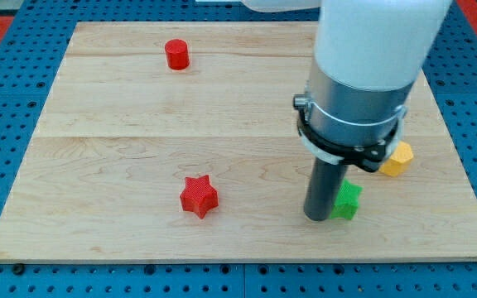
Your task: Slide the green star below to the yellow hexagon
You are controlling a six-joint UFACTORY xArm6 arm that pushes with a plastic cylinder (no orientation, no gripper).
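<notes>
The green star [349, 199] lies near the view's bottom right of the wooden board, partly hidden by my rod. The yellow hexagon [397, 159] sits up and to the right of it, partly covered by the arm's grey collar. My tip [318, 218] rests on the board touching the green star's left side. The star is below and left of the hexagon, a short gap apart.
A red star [199, 196] lies at the bottom centre-left. A red cylinder [176, 55] stands near the top left. The wooden board [98, 165] sits on a blue pegboard table; its bottom edge is close below the green star.
</notes>
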